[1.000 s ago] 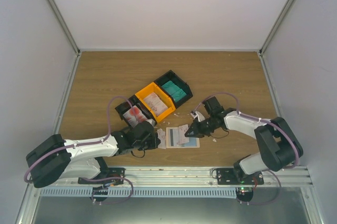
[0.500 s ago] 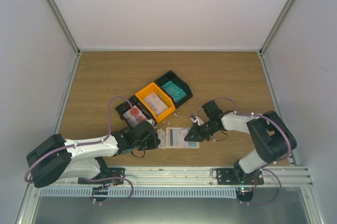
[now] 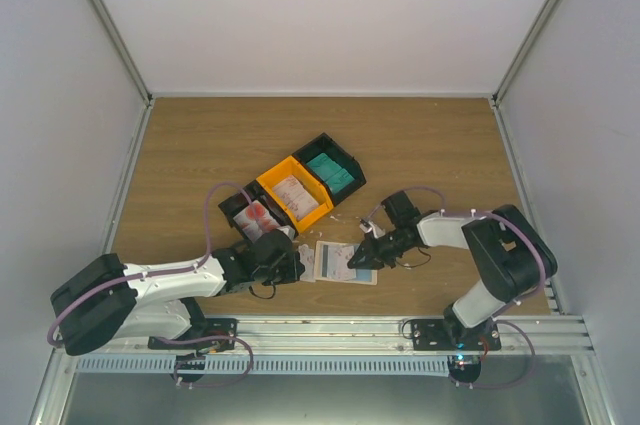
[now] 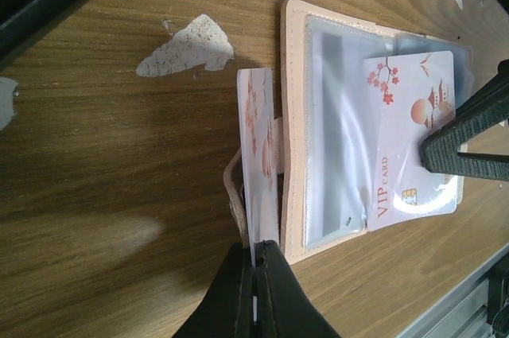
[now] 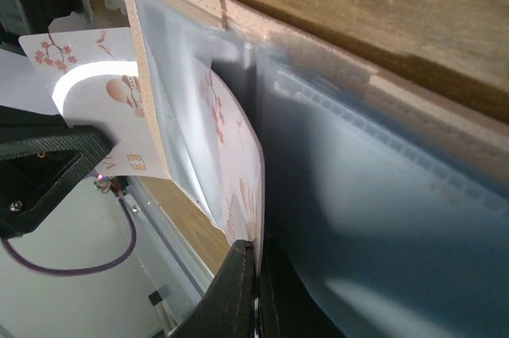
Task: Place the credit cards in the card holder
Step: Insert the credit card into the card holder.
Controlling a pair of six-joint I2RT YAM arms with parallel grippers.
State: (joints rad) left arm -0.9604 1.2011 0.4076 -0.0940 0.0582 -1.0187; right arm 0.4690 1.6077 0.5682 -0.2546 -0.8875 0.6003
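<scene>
Over the last second my right pincer [image 5: 253, 270] has lowered, pinching a blossom-printed card [image 4: 402, 139] by its edge, so that card now lies over the clear pockets of the card holder [image 4: 326, 99], open flat on the table [image 4: 119, 195]; I judge insertion is starting. My left pincer [image 4: 254, 278] stays put, clamped on a second card [image 4: 261, 147] standing on edge at the holder's left border, and glare on the plastic hides whether the first card is inside a pocket or just on top
</scene>
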